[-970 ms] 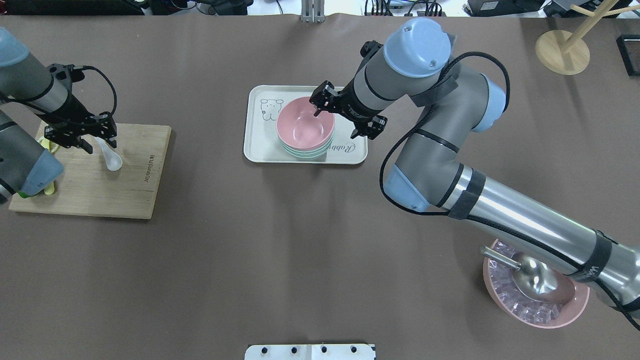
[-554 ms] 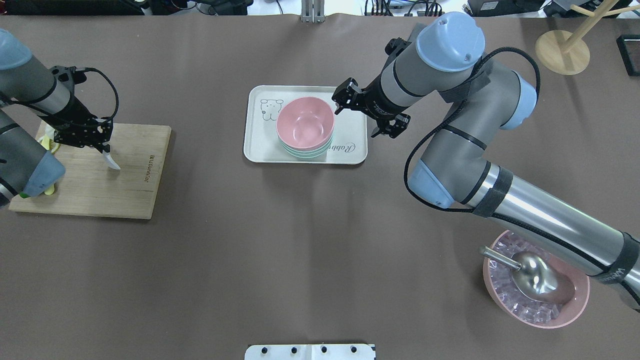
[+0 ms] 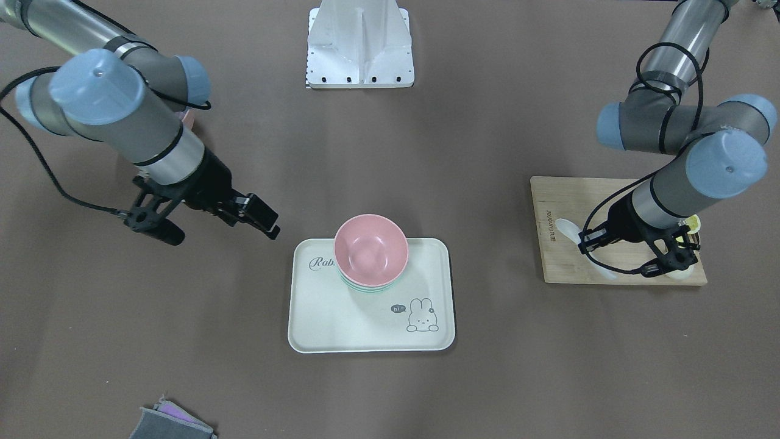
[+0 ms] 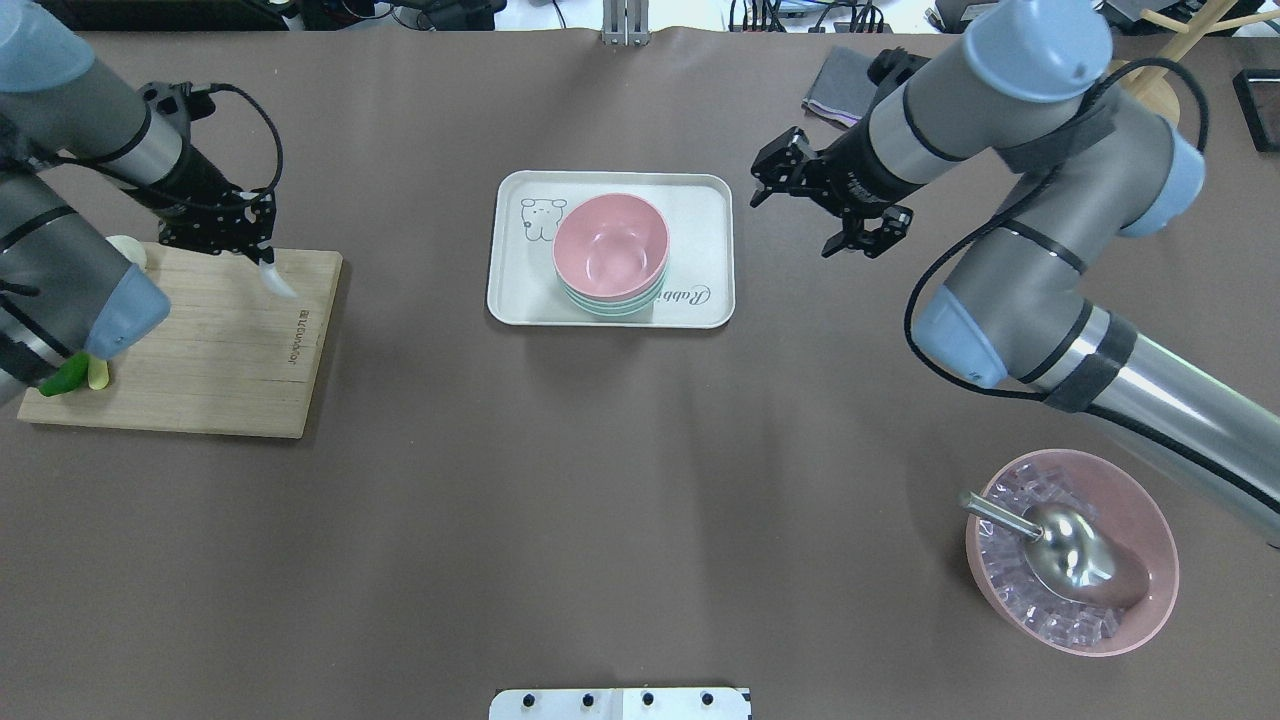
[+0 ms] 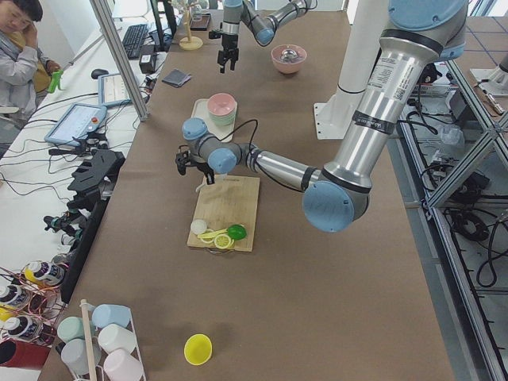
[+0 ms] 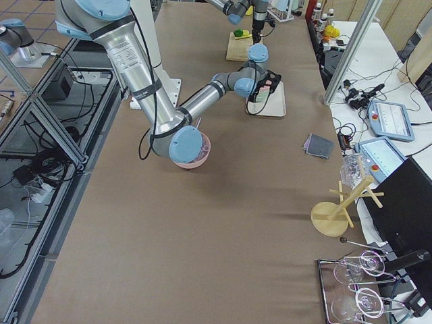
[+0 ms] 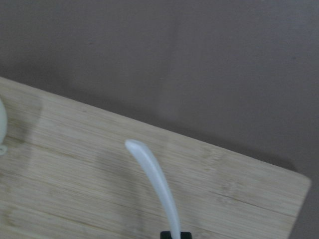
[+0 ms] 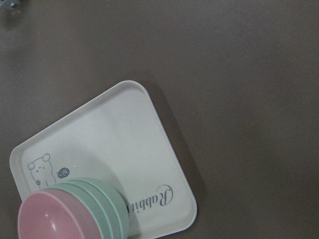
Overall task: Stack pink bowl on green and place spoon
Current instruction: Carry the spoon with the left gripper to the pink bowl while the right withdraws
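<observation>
The pink bowl (image 4: 610, 245) sits nested on top of the green bowls (image 4: 612, 306) on the white tray (image 4: 520, 295). The stack also shows in the front view (image 3: 370, 250) and in the right wrist view (image 8: 47, 219). My right gripper (image 4: 792, 226) is open and empty, just off the tray's right edge and above the table. My left gripper (image 4: 255, 250) is shut on the white spoon (image 4: 278, 283) and holds it over the far right corner of the wooden board (image 4: 200, 370). In the left wrist view the spoon (image 7: 154, 184) sticks out over the board.
Lime and lemon pieces (image 4: 75, 378) lie at the board's left end. A pink bowl of ice with a metal scoop (image 4: 1070, 560) stands at the near right. A grey cloth (image 4: 835, 95) and a wooden stand (image 4: 1125, 105) are at the far right.
My right gripper has drawn back from the pink bowl's rim to the right, off the tray. My left gripper has carried the spoon toward the board's far right corner, and the spoon has turned.
</observation>
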Controlling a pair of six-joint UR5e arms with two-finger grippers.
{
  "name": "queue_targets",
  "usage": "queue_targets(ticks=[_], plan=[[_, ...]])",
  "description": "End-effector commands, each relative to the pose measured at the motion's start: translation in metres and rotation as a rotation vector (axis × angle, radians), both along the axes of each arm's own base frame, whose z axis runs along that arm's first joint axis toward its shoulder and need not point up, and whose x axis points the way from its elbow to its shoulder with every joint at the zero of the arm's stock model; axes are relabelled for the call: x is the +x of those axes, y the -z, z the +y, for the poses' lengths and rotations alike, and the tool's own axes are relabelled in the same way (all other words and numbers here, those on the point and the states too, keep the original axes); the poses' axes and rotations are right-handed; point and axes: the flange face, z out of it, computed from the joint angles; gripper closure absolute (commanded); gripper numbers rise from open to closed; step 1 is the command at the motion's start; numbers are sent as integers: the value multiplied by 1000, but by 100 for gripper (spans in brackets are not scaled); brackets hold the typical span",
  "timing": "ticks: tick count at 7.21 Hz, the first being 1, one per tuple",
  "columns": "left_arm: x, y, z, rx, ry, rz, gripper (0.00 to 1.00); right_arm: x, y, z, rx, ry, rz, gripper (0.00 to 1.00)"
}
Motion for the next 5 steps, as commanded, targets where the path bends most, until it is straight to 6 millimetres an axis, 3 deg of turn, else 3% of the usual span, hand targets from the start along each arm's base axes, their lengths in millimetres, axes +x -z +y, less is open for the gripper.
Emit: queue_targets(ticks=[1,2,3,4,5], plan=[[66,126,-1,-39,46,107,100,90,-78,0,71,33,59,0],[93,159,4,-49,42,130,100,126,-123,2,122,62,110,0],[122,210,-3,-24,88,141,100,155,-160,8,169,103,144,0],[152,242,-6,-17,113,146,100,171,-185,14,200,134,173,0],[156,248,-4,22,106,185,100,176,-199,20,206,151,184,0]])
